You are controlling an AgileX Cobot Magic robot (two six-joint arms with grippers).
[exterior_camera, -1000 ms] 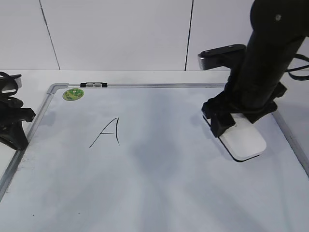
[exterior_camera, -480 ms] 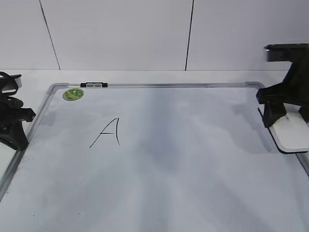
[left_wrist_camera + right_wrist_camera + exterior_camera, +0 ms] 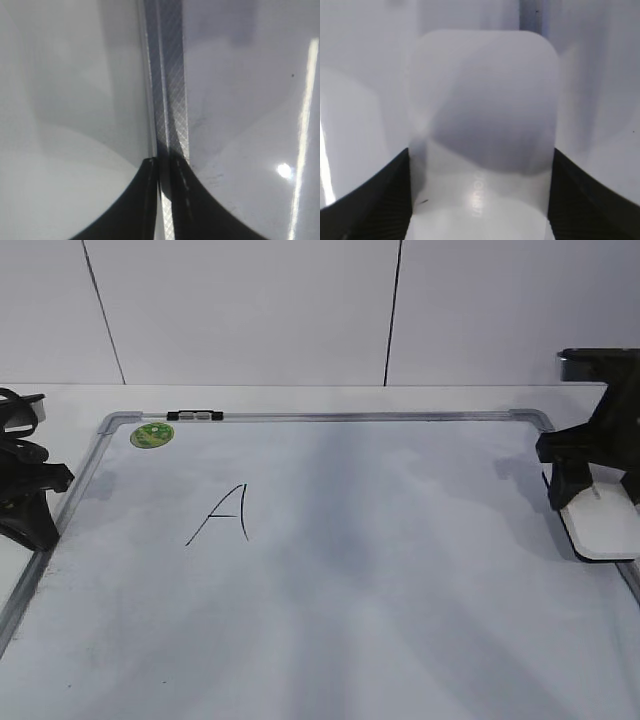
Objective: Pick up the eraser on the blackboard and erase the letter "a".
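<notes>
The blackboard (image 3: pixel 350 590), white with a silver-grey frame, fills the table. No lowercase "a" shows on it; a faint grey smear runs down its middle. My right gripper (image 3: pixel 592 495) is shut on the white eraser (image 3: pixel 603 525) at the board's right edge, over the frame. In the right wrist view the eraser (image 3: pixel 482 100) sits between both fingers of the right gripper (image 3: pixel 480 200). My left gripper (image 3: pixel 30 525) is shut and empty at the board's left edge. In the left wrist view it (image 3: pixel 164 167) hangs over the frame strip (image 3: pixel 170 90).
A pointed capital "A" (image 3: pixel 225 514) is drawn on the left half of the board. A round green sticker (image 3: pixel 152 434) sits at the top left corner. A black-and-silver clip (image 3: pixel 194 416) is on the top frame. A white panelled wall stands behind.
My right gripper has carried the eraser from the board's right part out to the right edge, over the frame. The left arm has not moved.
</notes>
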